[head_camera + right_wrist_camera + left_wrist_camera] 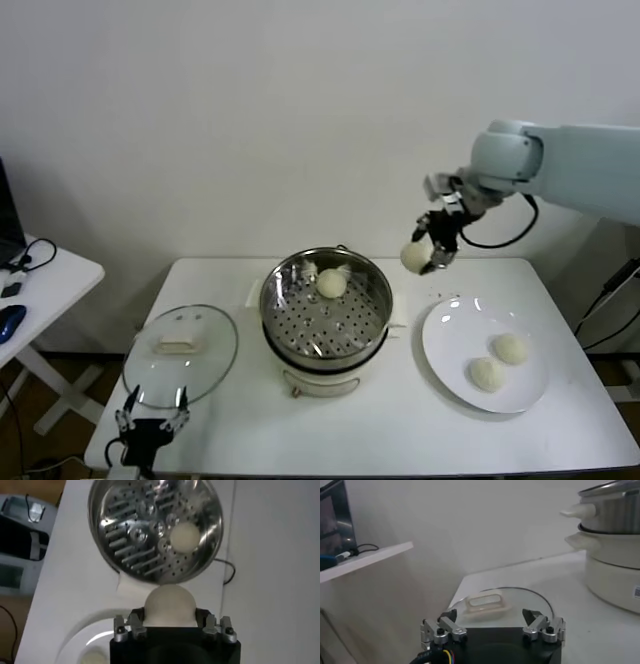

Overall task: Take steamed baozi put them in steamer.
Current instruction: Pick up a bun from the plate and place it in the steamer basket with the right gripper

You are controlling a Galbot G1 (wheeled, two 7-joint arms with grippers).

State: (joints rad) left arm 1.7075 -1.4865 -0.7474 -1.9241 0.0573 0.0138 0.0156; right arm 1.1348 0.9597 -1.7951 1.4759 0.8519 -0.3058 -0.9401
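The steel steamer [370, 300] stands on its white base at the table's middle, with one baozi [332, 283] on the perforated tray. My right gripper [428, 255] is shut on a second baozi [414, 257] and holds it in the air between the steamer and the white plate [445, 350]. In the right wrist view that baozi [169, 604] sits between the fingers, with the steamer [115, 520] and its baozi [183, 535] beyond. Two more baozi [510, 348] [486, 374] lie on the plate. My left gripper [151, 422] is open and empty at the table's front left corner.
The round glass lid [210, 370] lies flat left of the steamer, also in the left wrist view [530, 597]. A side table [60, 270] with cables stands further left. The wall is close behind the table.
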